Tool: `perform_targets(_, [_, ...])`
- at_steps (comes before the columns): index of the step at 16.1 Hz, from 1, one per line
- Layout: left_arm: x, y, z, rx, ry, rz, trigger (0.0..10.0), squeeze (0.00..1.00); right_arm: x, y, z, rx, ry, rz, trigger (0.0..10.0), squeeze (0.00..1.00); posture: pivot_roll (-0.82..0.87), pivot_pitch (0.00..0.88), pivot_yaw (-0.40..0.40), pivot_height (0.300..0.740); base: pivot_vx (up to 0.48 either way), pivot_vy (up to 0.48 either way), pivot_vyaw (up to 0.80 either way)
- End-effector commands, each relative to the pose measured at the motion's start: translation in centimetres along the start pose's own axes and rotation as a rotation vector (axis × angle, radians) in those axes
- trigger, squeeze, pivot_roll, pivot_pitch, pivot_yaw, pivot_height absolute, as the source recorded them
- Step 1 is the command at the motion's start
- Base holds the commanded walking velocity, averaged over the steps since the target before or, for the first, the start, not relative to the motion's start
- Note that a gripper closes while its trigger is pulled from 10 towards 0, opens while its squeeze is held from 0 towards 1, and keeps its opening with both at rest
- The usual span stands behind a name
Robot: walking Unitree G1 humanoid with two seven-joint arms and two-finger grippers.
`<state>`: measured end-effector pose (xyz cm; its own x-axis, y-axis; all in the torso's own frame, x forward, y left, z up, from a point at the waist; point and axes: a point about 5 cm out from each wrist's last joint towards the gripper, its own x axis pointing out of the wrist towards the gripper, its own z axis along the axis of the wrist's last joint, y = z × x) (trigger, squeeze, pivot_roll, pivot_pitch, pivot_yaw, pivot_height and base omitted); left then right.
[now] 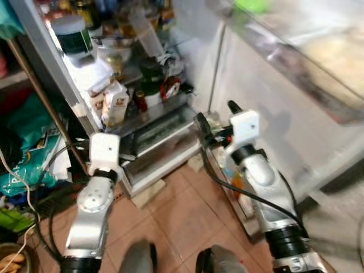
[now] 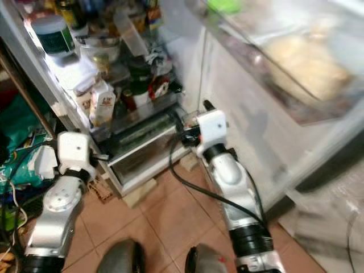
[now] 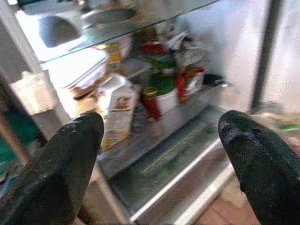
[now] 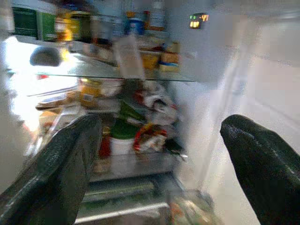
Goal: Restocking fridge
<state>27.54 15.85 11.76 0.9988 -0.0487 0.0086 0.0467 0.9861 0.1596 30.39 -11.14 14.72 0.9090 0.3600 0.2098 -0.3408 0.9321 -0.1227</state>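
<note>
Ahead of my left end effector (image 3: 159, 154), fingers spread wide and empty, I see the fridge (image 1: 165, 122) with a carton (image 3: 117, 108) on its shelf. Beyond my right end effector (image 4: 159, 159), also spread and empty, sits a green-lidded tub (image 4: 123, 136).

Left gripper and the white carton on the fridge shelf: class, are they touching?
Apart. The left wrist view shows the left gripper open, short of the carton.

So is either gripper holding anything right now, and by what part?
Nothing is held. The left gripper and right gripper both have their fingers spread, nothing between them, facing the open fridge.
</note>
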Motion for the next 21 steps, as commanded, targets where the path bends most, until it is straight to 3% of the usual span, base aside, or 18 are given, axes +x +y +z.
perform_targets(1, [-0.1,0.4,0.0,0.003,0.002,0.004,10.0,0.0,0.2,0.7,0.7,0.01,-0.033,0.029,10.0,0.0,0.06,0.091,-0.001,0.74,-0.255,0.0,0.0])
perform_targets(6, [0.0,0.4,-0.1,0.002,0.003,0.001,10.0,0.0,-0.4,0.5,-0.3,0.031,0.003,0.009,10.0,0.0,0.06,0.092,0.0,0.74,-0.049,0.0,0.0])
perform_targets(12, [0.0,0.3,-0.1,0.003,0.005,-0.003,10.0,0.0,-3.1,-0.4,-3.6,0.051,0.16,-0.013,10.0,0.0,0.06,0.095,-0.002,0.74,0.0,0.0,0.0])
perform_targets(15, [-0.1,0.3,-0.1,0.003,0.007,-0.006,10.0,0.0,-5.9,-1.6,-6.6,0.029,0.345,-0.068,10.0,0.0,0.06,0.1,-0.001,0.74,-0.109,0.0,0.0])
perform_targets(19, [-0.1,0.2,-0.1,0.003,0.008,-0.007,10.0,0.0,-6.9,-3.3,-8.1,0.0,0.468,-0.173,10.0,0.0,0.06,0.103,-0.001,0.74,-0.282,0.0,0.0])
perform_targets(21, [-0.1,0.2,-0.1,0.002,0.01,-0.007,10.0,0.0,-7.5,-4.4,-9.4,0.048,0.586,-0.27,10.0,0.0,0.06,0.104,-0.002,0.74,-0.392,0.0,0.0])
